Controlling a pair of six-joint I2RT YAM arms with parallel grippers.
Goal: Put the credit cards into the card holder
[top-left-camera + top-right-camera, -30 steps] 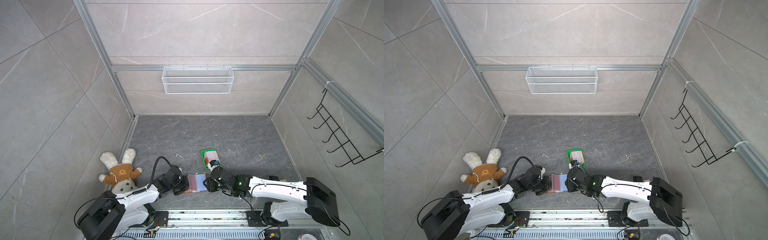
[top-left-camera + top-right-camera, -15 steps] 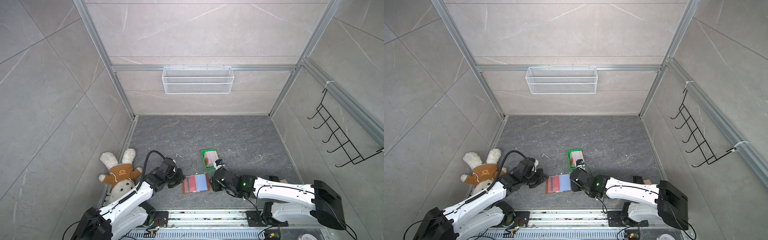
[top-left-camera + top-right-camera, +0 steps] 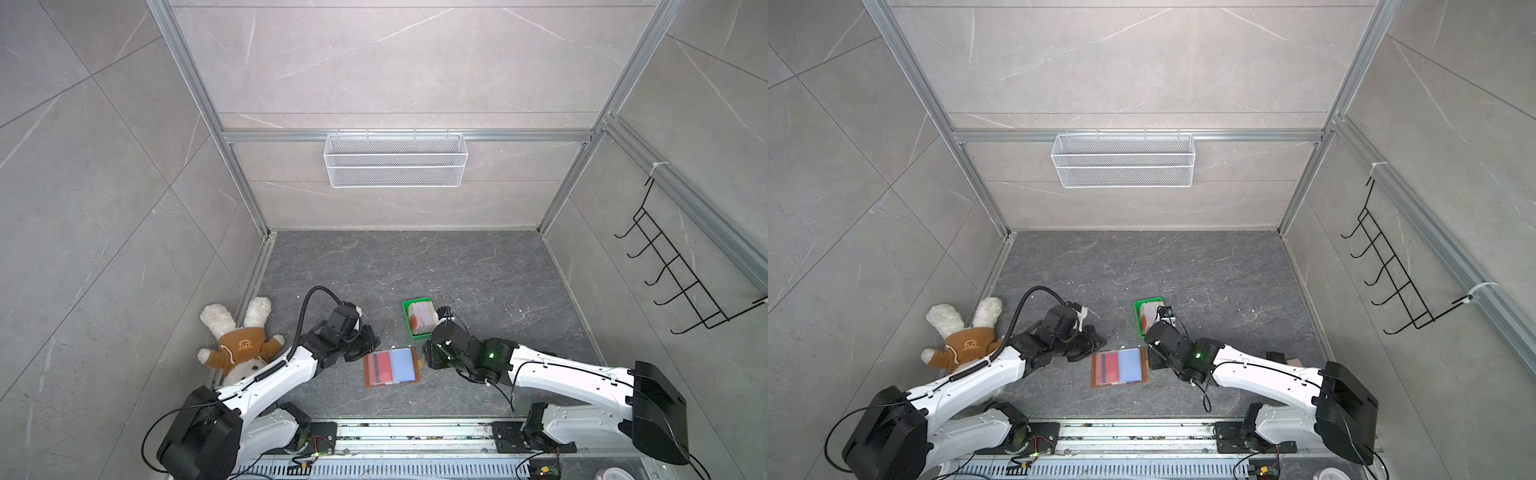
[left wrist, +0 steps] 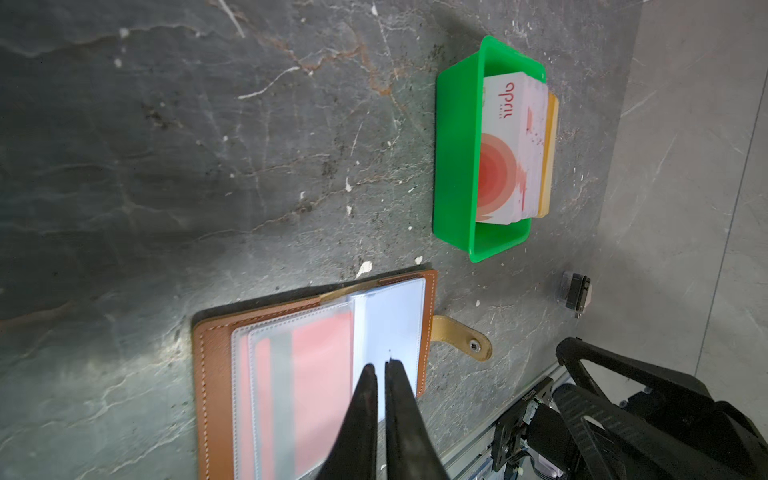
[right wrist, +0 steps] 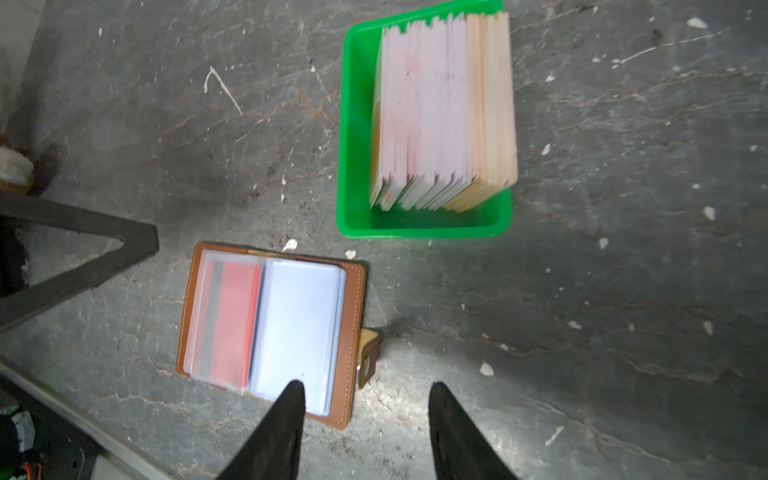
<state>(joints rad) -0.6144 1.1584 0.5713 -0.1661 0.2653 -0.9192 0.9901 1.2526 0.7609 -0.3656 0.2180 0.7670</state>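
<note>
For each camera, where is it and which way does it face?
Both top views: high over the near edge, looking down; left arm and right arm show.
Left wrist: on the left arm, looking past the left hand at the card holder; right arm shows.
Right wrist: looking down past the open right hand; left hand shows.
Shared: both wrist views hold card holder and green tray.

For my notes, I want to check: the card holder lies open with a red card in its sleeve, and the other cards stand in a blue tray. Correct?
Not quite: the tray is green, as the right wrist view shows. The open card holder and sleeved red card are right.
</note>
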